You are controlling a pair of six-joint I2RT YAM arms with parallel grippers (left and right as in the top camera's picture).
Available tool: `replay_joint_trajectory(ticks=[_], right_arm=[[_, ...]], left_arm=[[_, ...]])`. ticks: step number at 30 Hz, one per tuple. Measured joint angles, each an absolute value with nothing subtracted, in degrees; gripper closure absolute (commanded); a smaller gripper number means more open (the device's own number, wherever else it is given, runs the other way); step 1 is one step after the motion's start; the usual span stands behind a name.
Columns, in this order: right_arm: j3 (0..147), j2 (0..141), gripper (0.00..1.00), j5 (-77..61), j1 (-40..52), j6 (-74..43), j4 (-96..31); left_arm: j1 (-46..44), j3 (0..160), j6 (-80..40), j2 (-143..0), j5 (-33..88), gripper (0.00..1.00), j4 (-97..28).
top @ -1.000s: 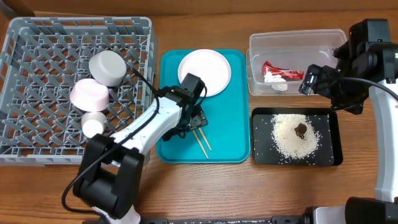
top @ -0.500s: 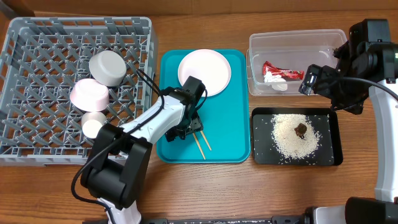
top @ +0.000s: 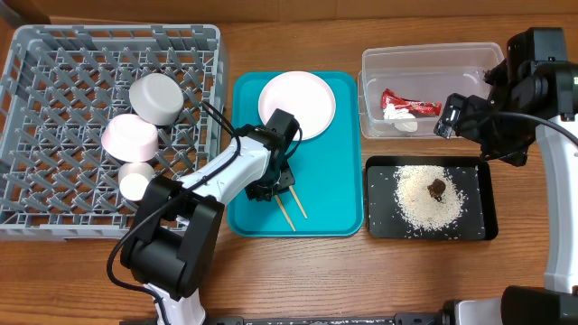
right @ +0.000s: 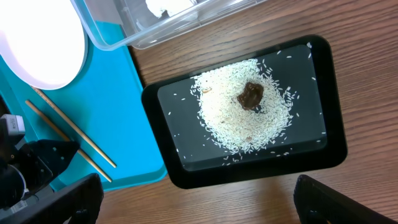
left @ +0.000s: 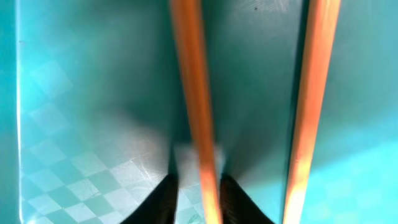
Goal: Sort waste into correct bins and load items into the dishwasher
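Two thin wooden chopsticks [top: 289,208] lie on the teal tray [top: 334,194]. My left gripper [top: 271,188] is down on them. In the left wrist view its black fingertips [left: 168,199] sit close on either side of one chopstick [left: 194,106], and the other chopstick [left: 311,112] lies free to the right. The white plate [top: 296,105] rests at the tray's far end. In the grey dish rack [top: 54,81] sit the grey-green bowl [top: 155,97], pink bowl [top: 129,137] and white cup [top: 137,181]. My right gripper [top: 470,122] hangs open above the bins.
The clear tub [top: 470,59] holds the red-and-white wrapper [top: 406,106]. The black tray [top: 483,217] holds rice [top: 420,203] and a brown lump [top: 437,188], seen again as the lump [right: 250,95] in the right wrist view. Bare wood lies in front.
My left gripper has lowered slightly to the teal tray, and one chopstick's near end has swung left. The right arm has stayed still.
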State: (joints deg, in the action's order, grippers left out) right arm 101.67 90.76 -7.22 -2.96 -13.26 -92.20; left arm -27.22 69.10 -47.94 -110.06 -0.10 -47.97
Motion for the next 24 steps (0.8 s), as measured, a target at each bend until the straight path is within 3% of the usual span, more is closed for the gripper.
replay_joint_trajectory(ticks=[1, 17, 24], right_arm=[[101.7, 90.8, 0.0, -7.2, -3.0, -13.3, -92.2], [101.7, 90.8, 0.0, -7.2, -3.0, -13.3, -92.6], [101.7, 90.8, 0.0, -7.2, -3.0, -13.3, -92.6]], left_arm=[[-27.2, 69.1, -48.1, -110.1, 0.0, 0.96, -48.1], [-21.2, 74.0, -43.9, -110.7, 2.3, 0.96, -54.0], [-20.4, 80.2, -34.1, -100.2, 0.8, 0.96, -56.3]])
